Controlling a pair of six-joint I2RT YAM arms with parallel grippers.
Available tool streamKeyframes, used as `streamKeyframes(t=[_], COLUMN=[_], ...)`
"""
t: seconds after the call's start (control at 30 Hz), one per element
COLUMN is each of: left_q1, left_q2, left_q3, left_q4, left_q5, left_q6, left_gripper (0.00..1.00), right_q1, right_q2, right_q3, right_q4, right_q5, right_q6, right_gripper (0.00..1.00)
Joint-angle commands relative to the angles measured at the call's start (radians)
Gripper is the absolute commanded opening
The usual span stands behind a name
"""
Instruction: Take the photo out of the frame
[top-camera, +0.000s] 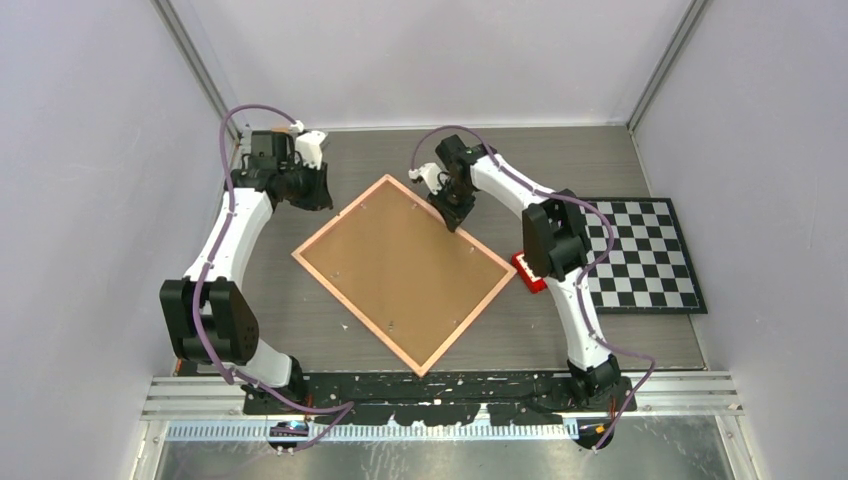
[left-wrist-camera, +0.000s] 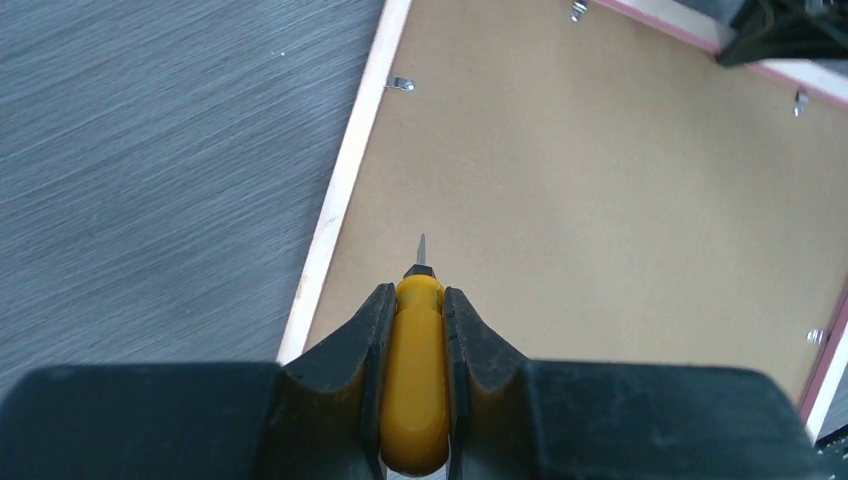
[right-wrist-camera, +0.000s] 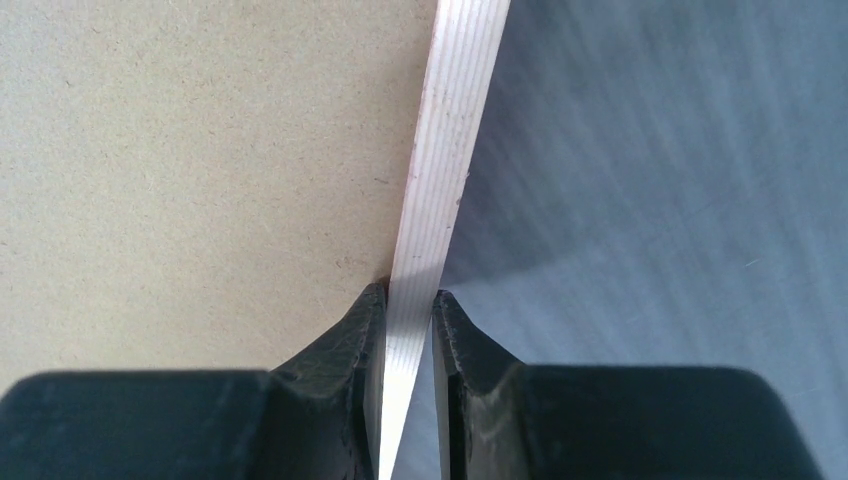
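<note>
Lying face-down on the tabletop (top-camera: 560, 160), the frame (top-camera: 340, 216) sits diamond-wise w/ brown back (top-camera: 400, 262) up; the photo's hidden under it. Your right fingers (right-wrist-camera: 365, 325), nearly closed, pinch the frame's far-right rim. Left fingers (left-wrist-camera: 372, 320), also narrow, clamp a yellow-handled tool (left-wrist-camera: 417, 370), tip over the back by the frame's left edge. The nearest clip (left-wrist-camera: 401, 84) lies straight ahead along that edge, approach unobstructed.

White arms (top-camera: 228, 240), black joints (top-camera: 215, 320) — purple cables (top-camera: 225, 130); left claw (left-wrist-camera: 413, 295), right claw (right-wrist-camera: 408, 295) black.
</note>
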Motion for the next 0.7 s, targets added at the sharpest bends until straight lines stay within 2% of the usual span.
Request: streamKeyframes(t=[0.0,0.1,0.3,0.5,0.67], left_q1=[0.004,-0.001,-0.036,-0.04,-0.04], left_q2=[-0.035,-0.03,-0.009,0.008,-0.019], left_q3=[-0.005,-0.008,-0.019,-0.011,-0.031], left_q4=[0.002,-0.001,-0.054,-0.086,-0.115], left_q5=[0.05,0.054,0.05,0.05,0.045], left_q6=[0.062,0.12,0.305,0.279,0.266], left_gripper=[0.0,0.0,0.0,0.0,0.0], right_q1=[-0.001,0.006,0.006,0.008,0.021], right_q2=[0.039,0.057,0.043,0.047,0.067], right_q3=[0.175,0.217,0.2,0.221,0.262], right_q4=[-0.09,-0.119,-0.108,-0.079,0.03], right_q5=[-0.075,-0.098,-0.156,-0.253,-0.286], right_q6=[-0.199,-0.283,-0.437,-0.477,-0.462], right_gripper=[0.01,0.01,0.0,0.01,0.01])
